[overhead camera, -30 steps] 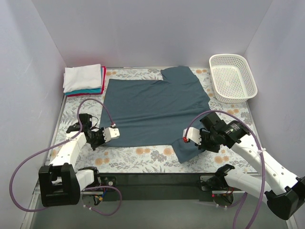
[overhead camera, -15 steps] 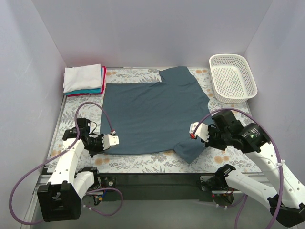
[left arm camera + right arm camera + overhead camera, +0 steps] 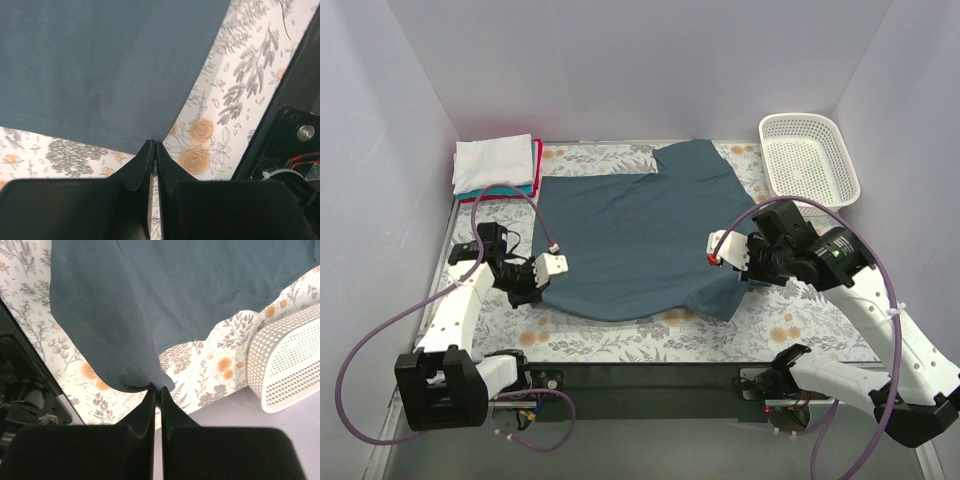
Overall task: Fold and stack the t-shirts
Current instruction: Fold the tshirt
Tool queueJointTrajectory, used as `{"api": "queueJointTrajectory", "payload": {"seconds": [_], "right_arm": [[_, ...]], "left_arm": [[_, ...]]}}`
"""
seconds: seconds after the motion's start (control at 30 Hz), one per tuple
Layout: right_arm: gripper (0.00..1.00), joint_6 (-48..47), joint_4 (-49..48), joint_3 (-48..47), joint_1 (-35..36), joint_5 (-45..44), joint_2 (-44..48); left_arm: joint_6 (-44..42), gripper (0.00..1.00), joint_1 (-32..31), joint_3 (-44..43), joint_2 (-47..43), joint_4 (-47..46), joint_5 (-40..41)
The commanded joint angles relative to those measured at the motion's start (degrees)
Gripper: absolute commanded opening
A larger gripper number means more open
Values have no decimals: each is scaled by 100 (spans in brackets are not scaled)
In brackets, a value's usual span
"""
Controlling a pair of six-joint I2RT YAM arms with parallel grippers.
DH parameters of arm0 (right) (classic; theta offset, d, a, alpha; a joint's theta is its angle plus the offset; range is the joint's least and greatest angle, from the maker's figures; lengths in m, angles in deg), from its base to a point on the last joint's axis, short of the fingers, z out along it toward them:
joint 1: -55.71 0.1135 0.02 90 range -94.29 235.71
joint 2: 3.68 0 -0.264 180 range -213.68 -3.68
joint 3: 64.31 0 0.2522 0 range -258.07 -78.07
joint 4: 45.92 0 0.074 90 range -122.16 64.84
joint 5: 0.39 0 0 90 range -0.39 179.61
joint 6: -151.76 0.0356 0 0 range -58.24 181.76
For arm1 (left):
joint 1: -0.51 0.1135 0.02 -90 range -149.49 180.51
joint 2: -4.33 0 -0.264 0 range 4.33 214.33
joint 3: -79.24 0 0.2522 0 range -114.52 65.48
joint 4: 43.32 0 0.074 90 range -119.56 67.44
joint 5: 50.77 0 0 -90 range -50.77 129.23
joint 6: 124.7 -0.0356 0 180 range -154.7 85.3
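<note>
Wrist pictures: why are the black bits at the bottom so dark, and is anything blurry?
Left wrist: the left pincer sits right by the lens, so it shows as a dark shape with little detail, while the shirt looks sharp. Right wrist: the same goes for the right pincer, and the basket looks crisp too. Top view: soft, even light, no glare.

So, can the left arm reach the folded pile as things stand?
Probably yes: nothing stands between the left arm and the folded pile, but its jaws are shut on the blue shirt and must let go first.
</note>
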State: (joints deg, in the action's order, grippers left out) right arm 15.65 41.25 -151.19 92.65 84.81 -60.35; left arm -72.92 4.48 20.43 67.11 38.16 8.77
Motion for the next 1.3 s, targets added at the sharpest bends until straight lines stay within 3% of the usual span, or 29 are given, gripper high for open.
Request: {"api": "queueJointTrajectory", "payload": {"seconds": [0.0, 0.57, 0.97, 1.27], "right_arm": [[1, -530, -327, -360, -30, -223, -257], [1, -2016, -1030, -1081, -1523, 436, -1671], [1, -2560, -1250, -1845, -1717, 734, -2717], [1, -2798, -1355, -2092, -1735, 717, -3245]], "left_arm": [[367, 0, 25, -512, 365, -110, -391], [789, 0, 183, -1787, 1868, -576, -575], [1158, 0, 315, -2551, 2896, -1006, -698], [1264, 0, 359, -2499, 3073, -1279, -628]]}}
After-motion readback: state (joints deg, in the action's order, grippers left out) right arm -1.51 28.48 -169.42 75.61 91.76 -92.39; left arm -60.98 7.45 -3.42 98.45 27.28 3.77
